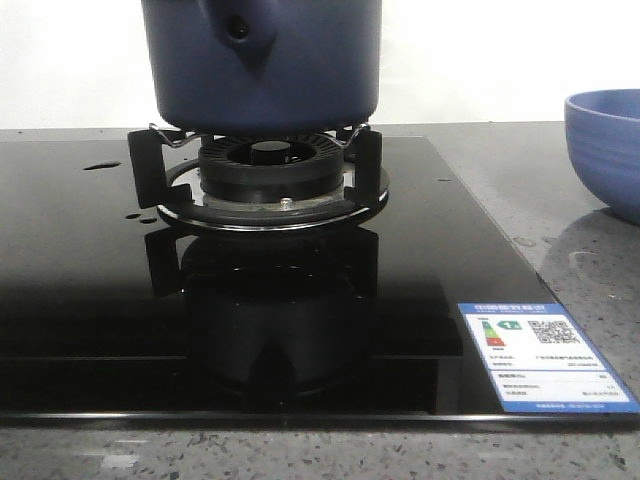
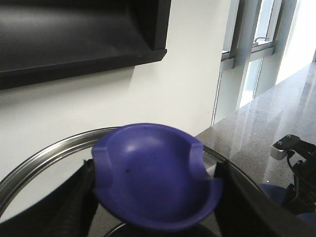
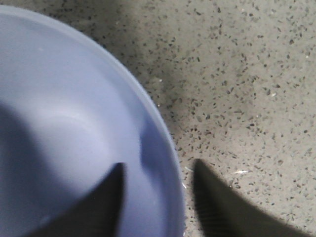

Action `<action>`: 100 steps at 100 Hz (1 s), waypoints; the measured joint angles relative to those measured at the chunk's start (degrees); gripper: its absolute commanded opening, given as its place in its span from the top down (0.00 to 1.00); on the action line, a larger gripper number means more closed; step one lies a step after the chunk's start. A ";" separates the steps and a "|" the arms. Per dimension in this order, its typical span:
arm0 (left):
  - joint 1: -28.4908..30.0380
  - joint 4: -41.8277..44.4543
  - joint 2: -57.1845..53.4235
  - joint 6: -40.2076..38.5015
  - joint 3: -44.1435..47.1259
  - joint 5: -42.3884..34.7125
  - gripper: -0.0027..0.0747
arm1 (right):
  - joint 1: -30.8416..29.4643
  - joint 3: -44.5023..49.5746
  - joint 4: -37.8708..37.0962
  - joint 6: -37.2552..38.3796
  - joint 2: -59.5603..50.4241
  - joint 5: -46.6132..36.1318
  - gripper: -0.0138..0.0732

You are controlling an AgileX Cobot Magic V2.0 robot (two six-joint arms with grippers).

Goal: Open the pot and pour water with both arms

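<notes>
while the pot point(image 1: 262, 62) is sitting on the black grate point(image 1: 150, 165) over the burner point(image 1: 268, 170), its handle stub point(image 1: 242, 30) is pointing toward the front camera, and its top is running out of that view. the burner is standing on a glossy black hob point(image 1: 90, 330) set into a grey speckled counter point(image 1: 590, 270). small drops of water point(image 1: 100, 166) are lying on the hob to the left of the grate. a label point(image 1: 545, 357) is sticking to the hob's front right corner.

a lighter blue bowl point(image 1: 606, 150) is resting on the counter, well apart from the pot on the right.

the left gripper point(image 2: 155, 197) is holding a purple knob point(image 2: 157, 180) between its jaws, which are closing against both sides of it. a steel-rimmed lid point(image 2: 44, 155) is showing under the knob, lifted against a white wall point(image 2: 148, 94).

the right gripper point(image 3: 155, 197) is straddling the bowl's rim point(image 3: 165, 148) with jaws parted, one finger point(image 3: 98, 207) inside the bowl and the other over the counter. whether the fingers are touching the rim cannot be told.
</notes>
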 measured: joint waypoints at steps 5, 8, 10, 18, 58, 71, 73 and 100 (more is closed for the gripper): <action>0.00 0.00 0.00 0.00 0.00 0.49 0.50 | 0.00 -0.66 0.00 0.00 -0.51 0.46 0.23; 0.00 0.00 0.11 0.00 0.00 0.91 0.50 | 0.00 -1.14 0.00 0.00 -0.94 0.82 0.23; -0.09 0.00 0.27 0.00 0.00 1.17 0.50 | 0.00 -1.54 0.00 0.00 -1.32 0.99 0.23; -1.04 0.00 1.05 0.00 0.00 2.17 0.50 | 0.00 -3.18 0.25 0.00 -3.29 1.73 0.23; -7.40 2.55 10.70 0.65 0.00 3.49 0.50 | 0.00 -6.12 2.54 0.00 -17.44 2.85 0.23; -8.66 3.69 13.75 1.60 0.00 3.28 0.50 | 0.00 -6.12 2.54 0.00 -20.55 2.85 0.23; -8.83 3.69 14.17 1.84 0.00 3.28 0.50 | 0.00 -6.12 2.54 0.00 -20.78 2.85 0.23; -9.36 5.63 16.32 3.39 0.00 2.71 0.50 | 0.00 -6.12 2.54 0.00 -21.87 2.85 0.23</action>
